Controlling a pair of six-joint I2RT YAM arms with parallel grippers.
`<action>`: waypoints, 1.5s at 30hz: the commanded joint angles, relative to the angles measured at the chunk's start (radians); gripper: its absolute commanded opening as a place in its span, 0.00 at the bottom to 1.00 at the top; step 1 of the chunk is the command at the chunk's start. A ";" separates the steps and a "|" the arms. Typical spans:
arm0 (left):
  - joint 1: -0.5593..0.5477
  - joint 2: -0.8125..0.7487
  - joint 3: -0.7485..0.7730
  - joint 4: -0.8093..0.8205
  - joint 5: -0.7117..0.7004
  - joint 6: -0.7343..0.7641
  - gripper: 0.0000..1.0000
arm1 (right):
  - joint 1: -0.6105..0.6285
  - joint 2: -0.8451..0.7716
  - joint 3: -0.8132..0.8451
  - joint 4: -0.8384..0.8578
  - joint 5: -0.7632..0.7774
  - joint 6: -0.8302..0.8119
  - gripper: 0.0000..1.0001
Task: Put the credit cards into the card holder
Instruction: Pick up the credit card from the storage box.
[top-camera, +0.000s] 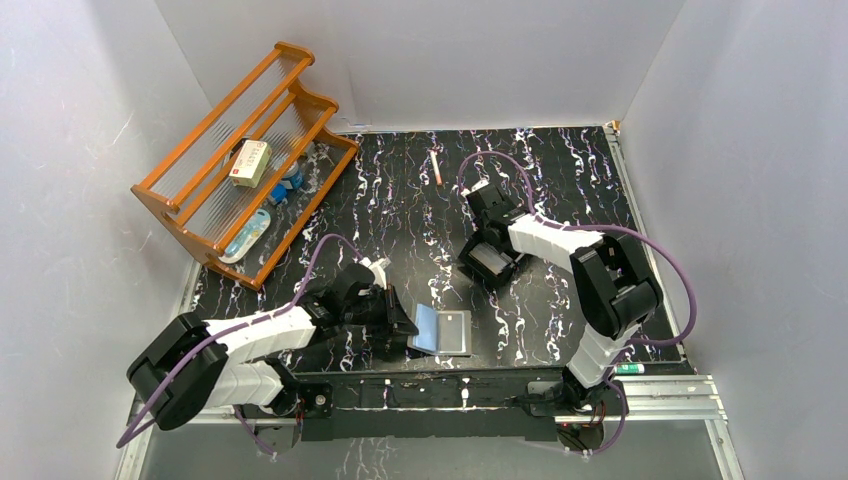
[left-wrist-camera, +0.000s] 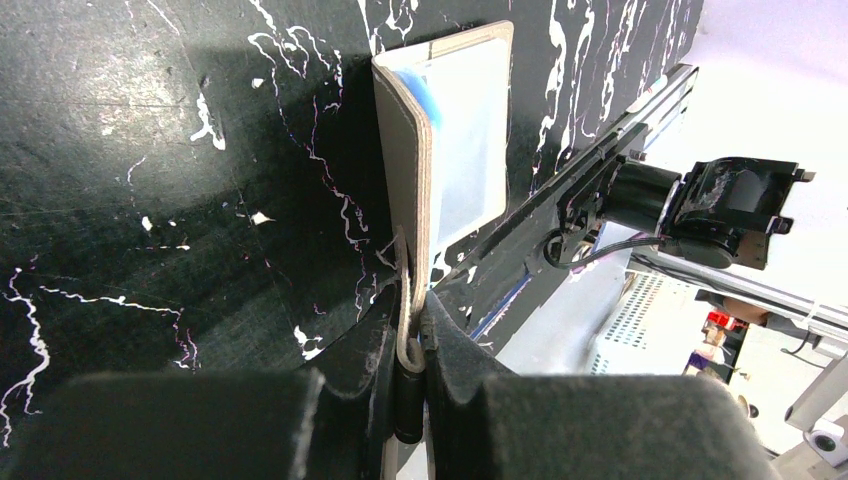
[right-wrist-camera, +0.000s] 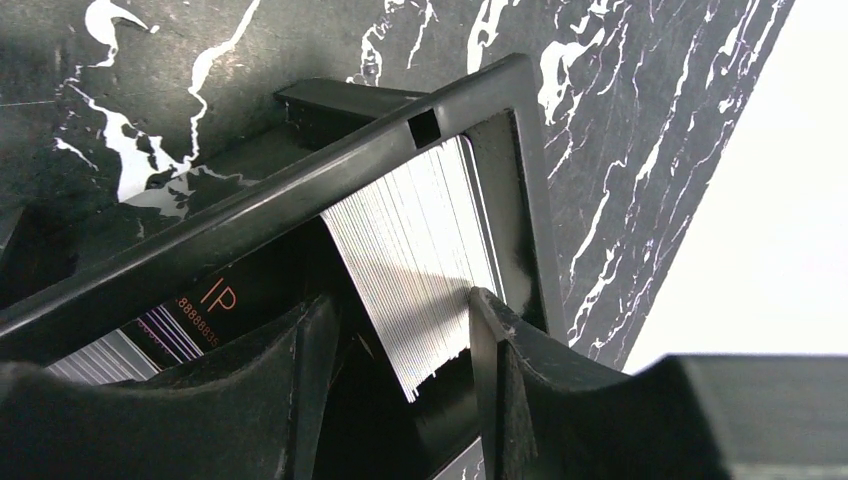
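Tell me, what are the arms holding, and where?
The left gripper pinches the card holder by one flap's edge. The right gripper straddles a card in the black tray; grip unclear.

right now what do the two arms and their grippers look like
The left arm and right arm match: white shells on the long links, chunky black joint housings, and a purple cable looping loosely along each. The left gripper and right gripper each have two broad matte black fingers with a slightly rough surface. No markings show on them.
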 joint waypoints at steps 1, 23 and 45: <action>0.003 -0.034 -0.010 0.022 0.019 0.014 0.00 | 0.000 -0.037 0.032 0.037 0.063 0.013 0.56; 0.003 -0.054 -0.011 -0.044 -0.039 0.010 0.00 | 0.015 -0.124 0.051 -0.048 0.027 0.040 0.12; 0.003 -0.025 -0.035 0.107 -0.063 -0.139 0.00 | 0.085 -0.499 0.074 -0.225 -0.653 0.532 0.00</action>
